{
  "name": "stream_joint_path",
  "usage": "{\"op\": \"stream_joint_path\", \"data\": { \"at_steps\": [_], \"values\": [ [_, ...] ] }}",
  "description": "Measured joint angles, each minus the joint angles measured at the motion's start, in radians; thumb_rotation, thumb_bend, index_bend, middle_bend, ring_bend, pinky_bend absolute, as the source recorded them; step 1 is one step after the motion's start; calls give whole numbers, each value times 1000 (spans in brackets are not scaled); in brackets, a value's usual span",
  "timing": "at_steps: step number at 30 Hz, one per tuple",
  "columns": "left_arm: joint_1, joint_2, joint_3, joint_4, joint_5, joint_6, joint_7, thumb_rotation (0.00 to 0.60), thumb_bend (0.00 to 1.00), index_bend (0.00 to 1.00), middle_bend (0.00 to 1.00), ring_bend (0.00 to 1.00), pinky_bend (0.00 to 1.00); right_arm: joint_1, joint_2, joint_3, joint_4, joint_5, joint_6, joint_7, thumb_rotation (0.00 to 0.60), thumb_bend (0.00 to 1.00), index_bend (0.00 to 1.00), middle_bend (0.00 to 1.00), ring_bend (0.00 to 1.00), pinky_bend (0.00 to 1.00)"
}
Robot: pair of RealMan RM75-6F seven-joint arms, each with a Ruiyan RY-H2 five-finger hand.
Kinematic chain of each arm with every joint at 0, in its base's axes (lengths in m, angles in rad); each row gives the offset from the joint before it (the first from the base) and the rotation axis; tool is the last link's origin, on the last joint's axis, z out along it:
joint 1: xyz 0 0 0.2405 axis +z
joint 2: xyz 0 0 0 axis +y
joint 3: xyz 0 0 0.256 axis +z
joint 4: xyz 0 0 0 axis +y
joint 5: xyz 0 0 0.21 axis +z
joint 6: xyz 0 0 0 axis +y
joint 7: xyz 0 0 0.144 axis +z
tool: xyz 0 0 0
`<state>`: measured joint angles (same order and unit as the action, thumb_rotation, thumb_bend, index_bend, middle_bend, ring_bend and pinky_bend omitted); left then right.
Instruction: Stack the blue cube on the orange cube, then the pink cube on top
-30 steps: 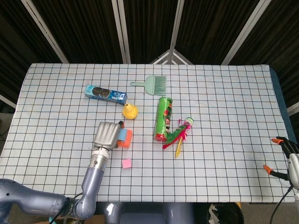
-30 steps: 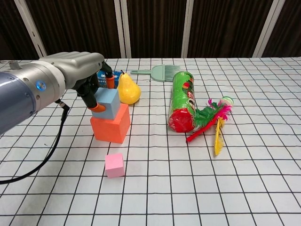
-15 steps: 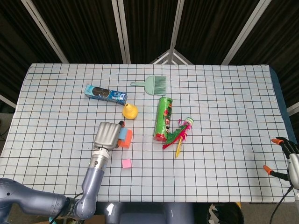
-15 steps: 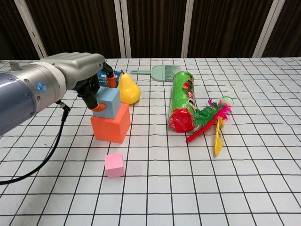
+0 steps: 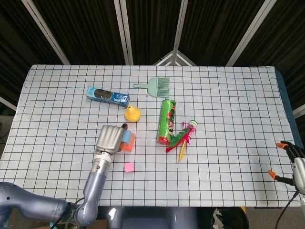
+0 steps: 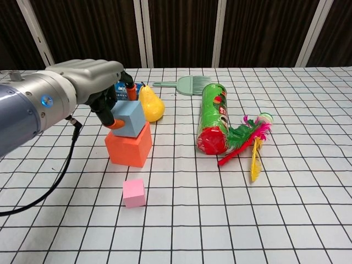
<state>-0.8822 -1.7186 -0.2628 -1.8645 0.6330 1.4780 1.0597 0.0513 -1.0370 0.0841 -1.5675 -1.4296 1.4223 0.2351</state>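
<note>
On the checked table, at the left of the chest view, the left hand grips the blue cube, fingers curled over its far and near faces with orange fingertips pressed against the cube; the blue cube sits on the orange cube, slightly tilted and turned off square, so the first stacking step looks almost done but not released; whether the cube bears its full weight on the block below cannot be told. The pink cube lies alone on the cloth at six o'clock from the stack, near it but apart, untouched; it is judged to be the remaining work, once the hand lets go and the blue cube settles flat. At one o'clock from the stack stands a yellow pear, just beside it; further right lie a green canister and a feathered toy, well apart from the cubes. The right hand shows only at the head view's right edge, fingers spread, holding nothing visible.
</note>
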Motion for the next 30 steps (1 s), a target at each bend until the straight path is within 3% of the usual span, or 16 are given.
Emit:
{"op": "stream_joint_path", "data": {
  "at_steps": [12,22,30],
  "values": [
    [5,16,10,-38,11,23,15,600,338,352,817,704,862,2,-1,1,-3,3,-2,0,600,170,251,202,194,188],
    [1,13,3,-31,-9,30,27,600,338,291,815,703,861,2,0,2,-6,9,-5,-1,600,170,251,202,194,188],
    [-4,8,0,-19,-25,22,33,600,338,314,815,702,861,2,2,1,-12,11,-11,-1,600,170,251,202,194,188]
  ]
}}
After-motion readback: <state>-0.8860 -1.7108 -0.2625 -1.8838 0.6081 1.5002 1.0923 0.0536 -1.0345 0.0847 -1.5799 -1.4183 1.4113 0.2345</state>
